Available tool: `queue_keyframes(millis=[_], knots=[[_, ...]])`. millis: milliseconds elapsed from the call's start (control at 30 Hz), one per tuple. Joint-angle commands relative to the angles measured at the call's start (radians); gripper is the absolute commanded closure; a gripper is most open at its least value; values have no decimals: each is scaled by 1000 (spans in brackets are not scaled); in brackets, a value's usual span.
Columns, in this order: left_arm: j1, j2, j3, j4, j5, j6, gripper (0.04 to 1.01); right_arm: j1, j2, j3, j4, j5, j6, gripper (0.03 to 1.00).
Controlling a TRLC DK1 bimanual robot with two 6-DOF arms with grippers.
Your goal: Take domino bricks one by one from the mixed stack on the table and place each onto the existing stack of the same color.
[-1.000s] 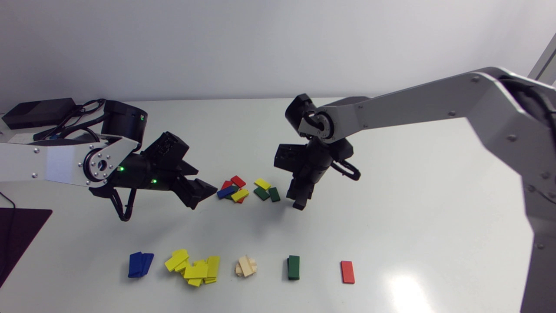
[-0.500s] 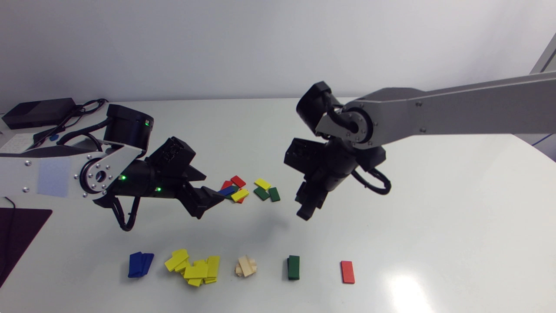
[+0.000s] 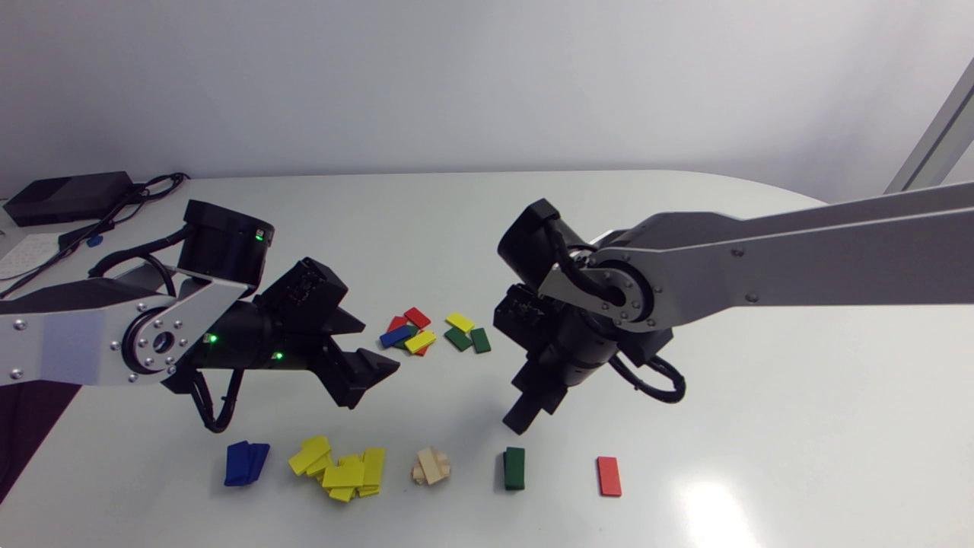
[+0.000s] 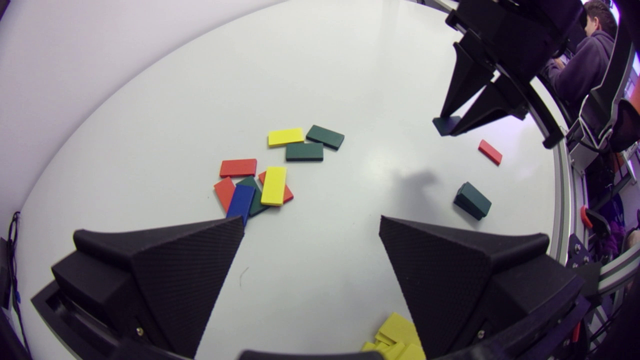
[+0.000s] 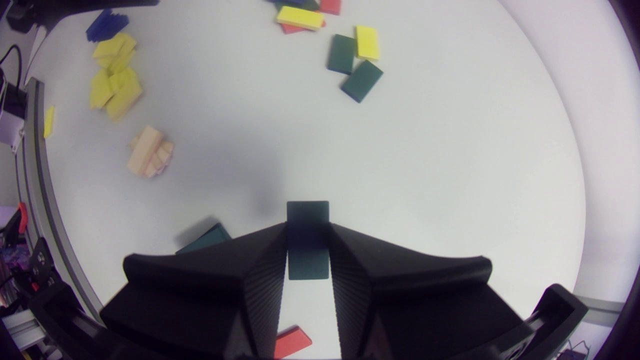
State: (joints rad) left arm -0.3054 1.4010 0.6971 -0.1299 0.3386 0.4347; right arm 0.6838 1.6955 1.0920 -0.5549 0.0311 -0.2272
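The right arm enters from the right edge, and the right tool [image 3: 521,415] hangs above the white worktop [image 3: 761,396], just on the far side of the short stack of dark green domino bricks [image 3: 514,468]. The tool's fingers stand narrow, pressed from both sides on a flat dark green rectangular domino brick [image 5: 308,215], whose free end juts out ahead of the fingertips. In the right wrist view the green stack shows partly hidden beside one finger.

Along the near edge, from left to right, lie a small stack of blue bricks [image 3: 245,463], a loose heap of yellow bricks [image 3: 340,472], a small pile of pale wooden bricks [image 3: 432,466], the green stack and a single flat red brick [image 3: 609,476], each apart from the next.

Farther back, near the middle, sits the mixed stack of red, blue, yellow and green bricks [image 3: 407,333], overlapping one another. Just right of it a yellow brick [image 3: 459,322] and two green bricks [image 3: 469,339] lie flat, close together.

The left tool [image 3: 364,377] hovers left of and nearer than the mixed stack, fingers spread wide with nothing between them. In its wrist view the mixed stack lies ahead of one fingertip.
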Motion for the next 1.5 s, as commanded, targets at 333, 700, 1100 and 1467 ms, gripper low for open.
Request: queue_keyframes(millis=[333, 700, 1100, 1467], knots=[[-29, -53, -34, 4, -13, -44, 82, -104, 230, 45, 36, -45, 92, 934], [-23, -46, -31, 18, -15, -44, 82, -178, 33, 74, -46, -94, -103, 67], [-26, -17, -11, 30, -16, -37, 82, -259, 135, 115, -112, -270, -773, 67], [0, -8, -13, 32, -21, -13, 80, -242, 253, 206, -158, -263, -1098, 67]])
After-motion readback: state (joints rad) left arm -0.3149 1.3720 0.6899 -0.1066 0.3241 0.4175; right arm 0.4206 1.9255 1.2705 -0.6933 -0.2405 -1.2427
